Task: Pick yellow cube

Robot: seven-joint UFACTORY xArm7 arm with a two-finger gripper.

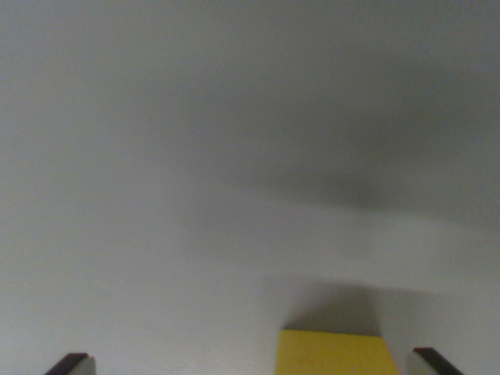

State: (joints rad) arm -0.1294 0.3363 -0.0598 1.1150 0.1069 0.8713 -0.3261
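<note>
You are looking down at a pale grey tabletop that is filling almost the whole wrist view, blurred and featureless, with a broad soft shadow darkening its upper right part and a smaller, denser shadow lying just above the cube.

The yellow cube is sitting at the bottom edge of the view, right of centre. You are seeing only its top portion: a flat, plain, bright yellow face with a straight upper edge and clean corners, the rest being cut off by the frame. It is resting on the tabletop.

The end effector is showing only as two dark fingertips poking up at the bottom corners, one at the wrist view's left and one at the wrist view's right. They are standing wide apart, and the cube is lying in the gap between them, much nearer the right fingertip than the left. Bare tabletop is showing between the cube and each tip, so neither is touching it, and the end effector is holding nothing.
</note>
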